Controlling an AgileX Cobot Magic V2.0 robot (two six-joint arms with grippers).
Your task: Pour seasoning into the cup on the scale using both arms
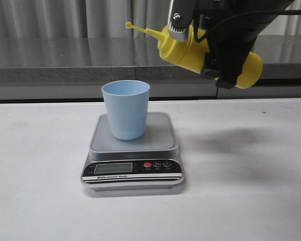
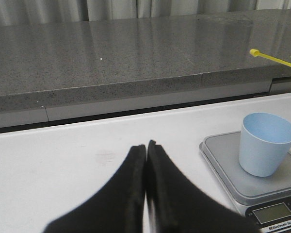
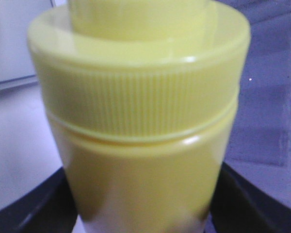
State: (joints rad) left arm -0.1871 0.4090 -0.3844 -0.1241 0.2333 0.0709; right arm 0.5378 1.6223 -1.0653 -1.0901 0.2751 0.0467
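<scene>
The pale blue cup (image 1: 126, 109) stands upright on the grey plate of the scale (image 1: 160, 138) at the table's middle. High to the right, the yellow seasoning bottle (image 1: 188, 50) lies tilted almost level, its nozzle and thin cap stalk (image 1: 138, 28) pointing left, above and right of the cup. My right gripper (image 1: 220, 55) is shut on the bottle's body (image 3: 140, 160), which fills the right wrist view. My left gripper (image 2: 146, 145) is shut and empty, over the table left of the scale (image 2: 223, 165) and cup (image 2: 264, 144). The cap stalk (image 2: 274, 58) shows at that view's edge.
A grey stone ledge (image 1: 65, 63) runs along the back of the white table (image 1: 40, 201). The scale's black front panel (image 1: 133, 168) with LCD and red button faces the table's near edge.
</scene>
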